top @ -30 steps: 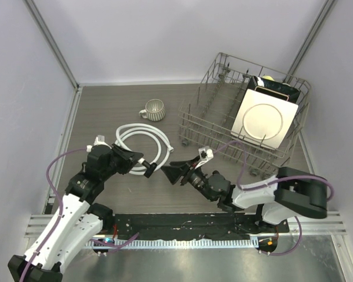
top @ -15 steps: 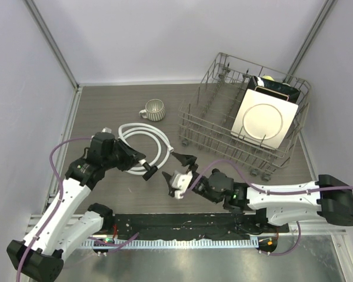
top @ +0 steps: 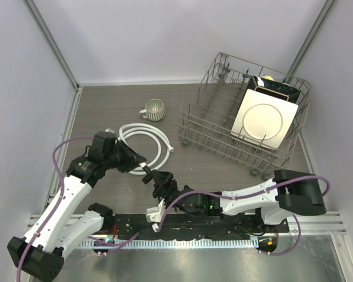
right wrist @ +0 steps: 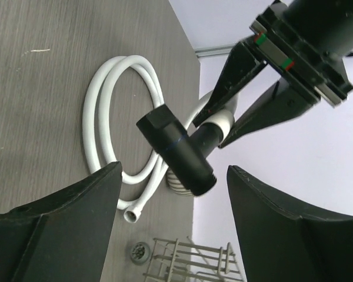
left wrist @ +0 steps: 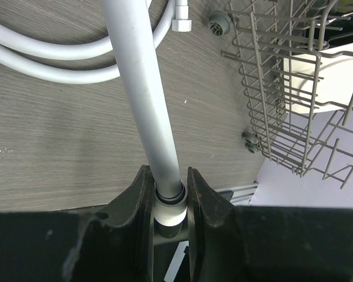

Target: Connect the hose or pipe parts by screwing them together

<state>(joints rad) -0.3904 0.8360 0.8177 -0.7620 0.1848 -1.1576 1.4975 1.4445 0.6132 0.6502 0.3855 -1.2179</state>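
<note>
The white hose (top: pixel 129 127) lies in loops on the table, and one end rises into my left gripper (top: pixel 139 165). That gripper is shut on the hose's white end nut (left wrist: pixel 168 210). The black T-shaped fitting (right wrist: pixel 177 150) sticks out from this nut (right wrist: pixel 225 123), lifted off the table. My right gripper (right wrist: pixel 173 171) stands wide open around the fitting, and neither of its fingers (right wrist: pixel 65 217) touches it. In the top view the right gripper (top: pixel 160 181) sits just right of the fitting (top: pixel 147 175). The hose's other end nut (top: pixel 172 148) rests free on the table.
A grey ribbed mug (top: pixel 155 109) stands behind the hose coil. A wire dish rack (top: pixel 206 111) holding a square white plate (top: pixel 263 122) fills the back right. The rack's feet (left wrist: pixel 220 24) are close to the free hose end (left wrist: pixel 181 23).
My right gripper has opened wider and moved in around the fitting, and its arm has swung left and low along the table's front. The left gripper has kept its grip.
</note>
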